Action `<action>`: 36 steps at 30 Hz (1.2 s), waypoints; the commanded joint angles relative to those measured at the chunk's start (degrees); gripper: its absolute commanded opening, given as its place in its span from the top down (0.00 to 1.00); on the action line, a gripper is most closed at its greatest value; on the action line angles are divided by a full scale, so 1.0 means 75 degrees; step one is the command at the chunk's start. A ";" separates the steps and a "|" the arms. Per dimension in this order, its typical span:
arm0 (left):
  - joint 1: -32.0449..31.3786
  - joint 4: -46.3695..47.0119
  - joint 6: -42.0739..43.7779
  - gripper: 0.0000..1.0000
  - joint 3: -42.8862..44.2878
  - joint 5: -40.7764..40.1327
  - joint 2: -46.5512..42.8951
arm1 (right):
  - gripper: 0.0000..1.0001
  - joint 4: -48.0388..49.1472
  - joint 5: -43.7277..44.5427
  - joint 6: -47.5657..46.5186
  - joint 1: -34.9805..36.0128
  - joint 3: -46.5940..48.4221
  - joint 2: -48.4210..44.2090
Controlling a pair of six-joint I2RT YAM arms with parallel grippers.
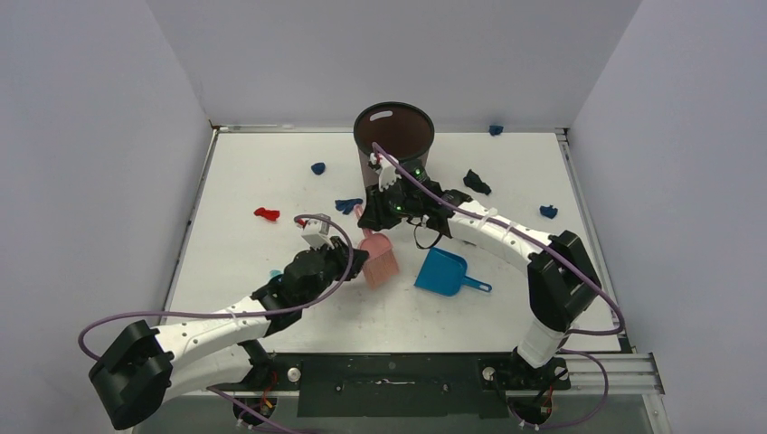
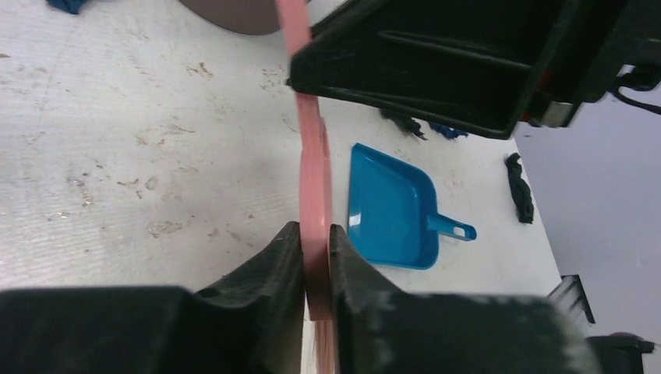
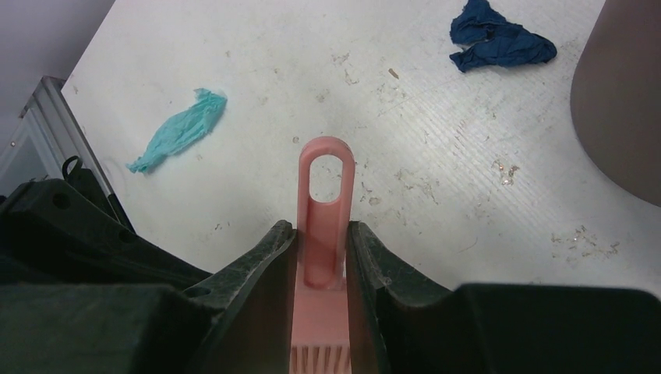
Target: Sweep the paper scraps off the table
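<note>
The pink hand brush [image 1: 380,259] lies low over the table [image 1: 271,172] in the middle. My left gripper [image 1: 355,257] is shut on its thin edge [image 2: 314,156]; the left wrist view shows both pads [image 2: 288,257] pressed on it. My right gripper [image 1: 369,221] is shut on the brush's handle below its loop hole [image 3: 323,187]. Paper scraps lie apart: a red one [image 1: 265,214], dark blue ones [image 1: 317,168] [image 1: 347,205], a black one [image 1: 477,183], a blue one [image 1: 548,212] and a light-blue strip [image 3: 179,128]. The blue dustpan [image 1: 443,271] lies empty to the right of the brush.
A dark round bin [image 1: 393,134] stands at the back middle, just behind my right gripper. Another blue scrap [image 1: 496,129] lies at the far edge. Grey walls close in the table on three sides. A metal rail [image 1: 624,366] runs at the near right.
</note>
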 commanded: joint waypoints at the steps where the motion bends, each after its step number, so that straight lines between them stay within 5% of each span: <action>1: -0.0040 0.0977 0.0343 0.95 0.0101 0.0416 0.0107 | 0.95 0.0550 -0.0336 0.0127 -0.0082 -0.0130 -0.0441; 4: -0.0040 0.0960 0.0561 1.00 -0.0024 0.0530 -0.0136 | 0.93 0.0559 -0.0783 -0.0027 -0.0302 -0.0096 -0.0435; 8: -0.0042 -0.0003 0.1016 1.00 0.0117 0.0640 -0.0740 | 0.67 -0.0125 -0.2114 -0.1101 -0.0721 0.0292 -0.0399; 15: -0.0036 -0.2363 0.2096 1.00 0.0921 0.1979 -0.1234 | 0.36 -0.4511 -0.4502 -0.5748 -0.1780 0.2476 -0.0197; 19: -0.0056 -0.3999 0.2962 1.00 0.1620 0.2665 -0.1174 | 0.28 -0.6685 -0.3771 -0.8235 -0.2065 0.3643 -0.0220; 22: -0.0087 -0.4731 0.3464 1.00 0.2071 0.3132 -0.1124 | 0.23 -0.7518 -0.3382 -0.9996 -0.2026 0.3403 -0.0705; 28: -0.0085 -0.5046 0.4287 1.00 0.2273 0.3943 -0.1023 | 0.18 -0.6950 -0.3024 -1.0541 -0.1460 0.2000 -0.1777; 36: -0.0084 -0.4348 0.4407 1.00 0.2129 0.4980 -0.1143 | 0.18 -0.6446 -0.3070 -1.0156 -0.0535 0.1209 -0.1605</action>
